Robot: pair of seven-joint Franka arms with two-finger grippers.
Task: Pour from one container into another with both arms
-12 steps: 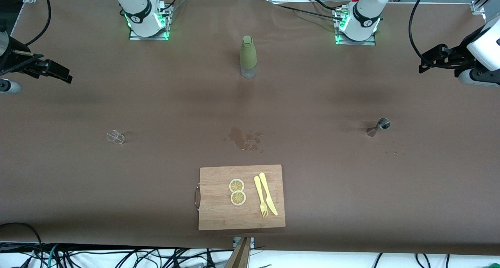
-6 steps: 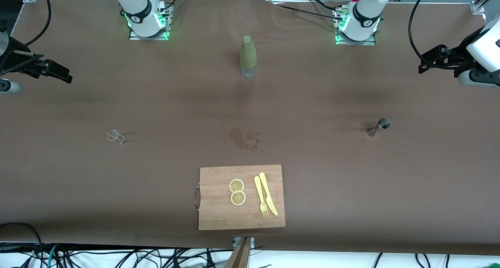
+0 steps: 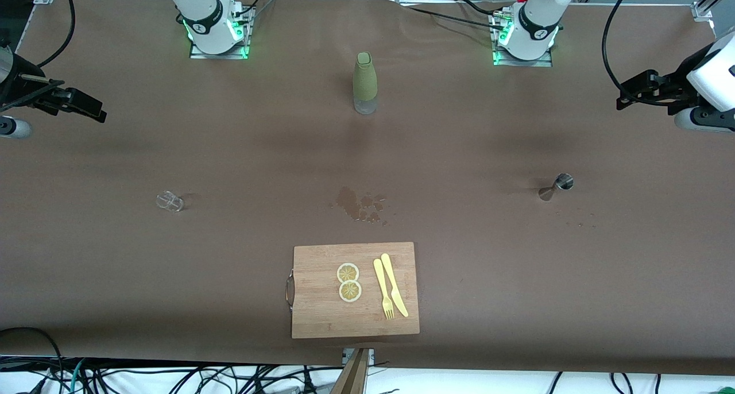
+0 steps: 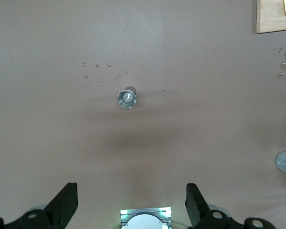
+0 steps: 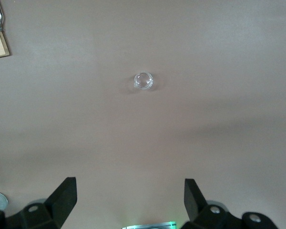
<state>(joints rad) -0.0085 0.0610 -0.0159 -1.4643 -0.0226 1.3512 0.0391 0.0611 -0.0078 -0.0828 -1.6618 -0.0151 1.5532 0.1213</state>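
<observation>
The tiny clear glass cup point(image 3: 170, 201) stands on the brown table toward the right arm's end; in the right wrist view the cup point(image 5: 144, 81) shows from above. The steel jigger point(image 3: 557, 187) stands toward the left arm's end, its round mouth point(image 4: 127, 98) facing up. My left gripper point(image 3: 637, 88) hangs high over its end of the table, open and empty point(image 4: 132, 191), well apart from the jigger. My right gripper point(image 3: 86, 108) hangs high over the opposite end, open and empty point(image 5: 129, 187), well apart from the cup.
An olive-green bottle point(image 3: 364, 84) stands mid-table between the arm bases. A wooden cutting board point(image 3: 321, 316) with two lemon slices point(image 3: 348, 282), a yellow fork and a knife point(image 3: 390, 290) lies near the front edge. A wet spill point(image 3: 362, 204) marks the cloth farther from the camera than the board.
The left arm's hand has barely moved in the front view. The right arm, cup and jigger have not moved.
</observation>
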